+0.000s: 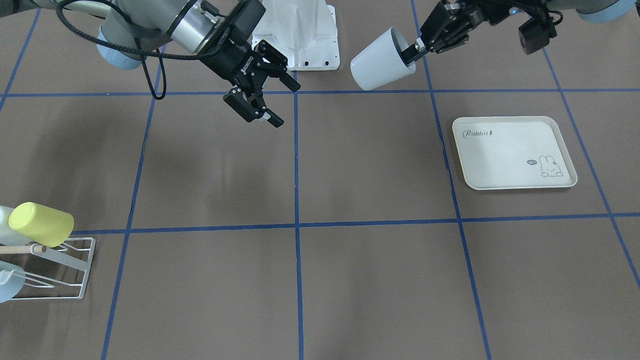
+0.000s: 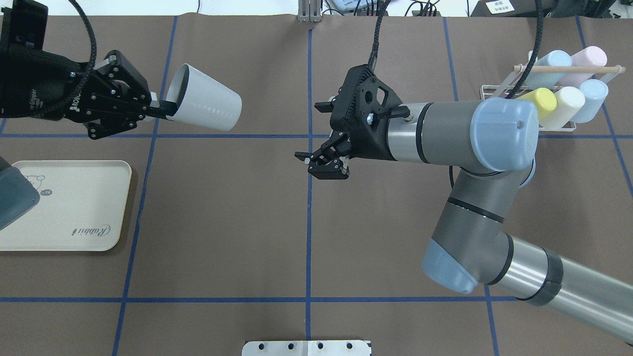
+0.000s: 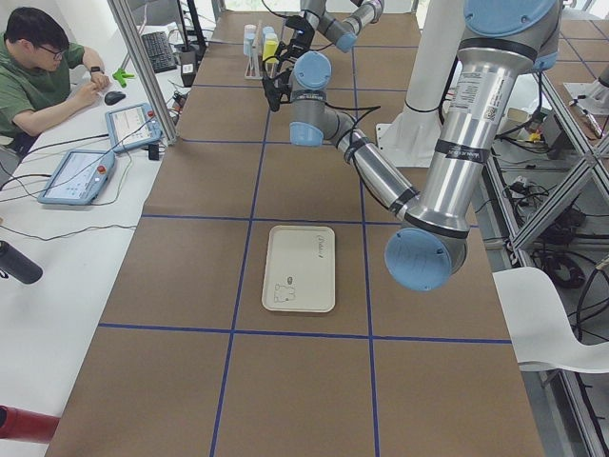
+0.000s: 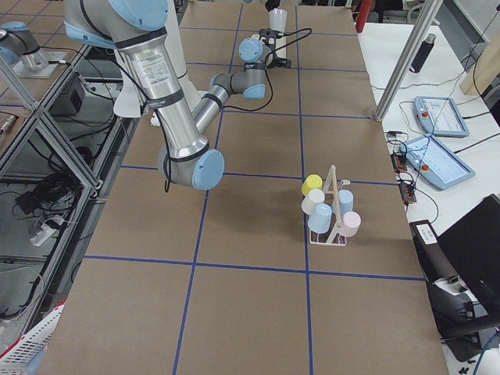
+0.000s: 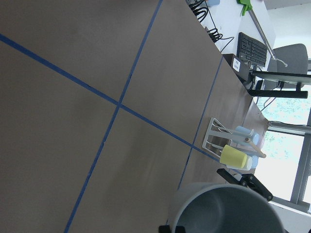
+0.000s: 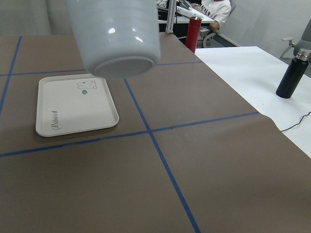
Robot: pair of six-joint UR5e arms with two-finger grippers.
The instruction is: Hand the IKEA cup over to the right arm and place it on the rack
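IKEA cup, likely light, stiff, slick: rim pinched by left gripper; right gripper spread wide, empty; mid-wall grasp advised.

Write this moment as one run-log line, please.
left claw: shut on cup rim | right claw: open, empty | cup: airborne, sideways | handover: not yet

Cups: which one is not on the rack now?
The white cup, held by its rim in the left gripper above the table. The other cups, yellow, cream, pink and blue, all sit on the rack.
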